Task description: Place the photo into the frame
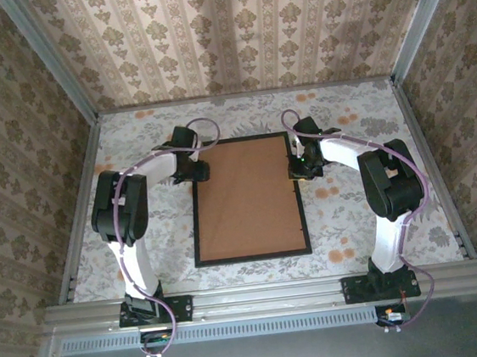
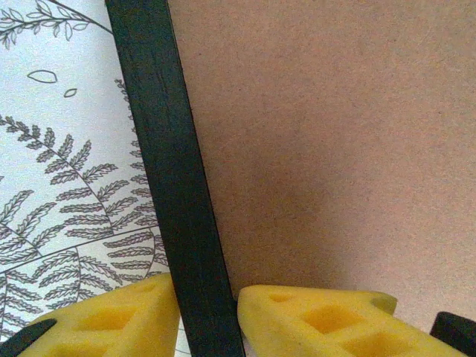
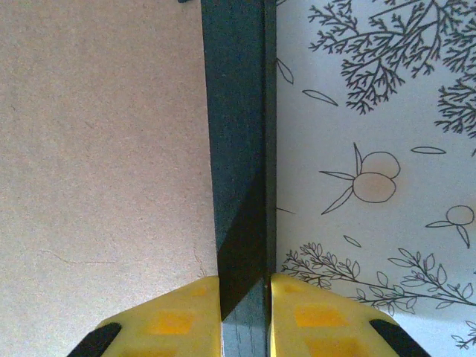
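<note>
The black frame (image 1: 253,256) lies flat on the patterned table with a plain brown backing board (image 1: 245,196) filling it. The photo is hidden from view. My left gripper (image 1: 194,172) sits at the frame's upper left side. In the left wrist view its yellow pads (image 2: 111,320) straddle the black bar (image 2: 171,163), and a thin sliver of table shows beside the left pad, so it is open. My right gripper (image 1: 300,169) is at the upper right side. There its pads (image 3: 312,320) press both sides of the bar (image 3: 234,111), shut on the frame.
A floral tablecloth (image 1: 354,217) covers the table, with free cloth left and right of the frame. Metal rails (image 1: 259,294) run along the near edge, and wallpapered walls close in the back and both sides. Both arms arch inward over the cloth.
</note>
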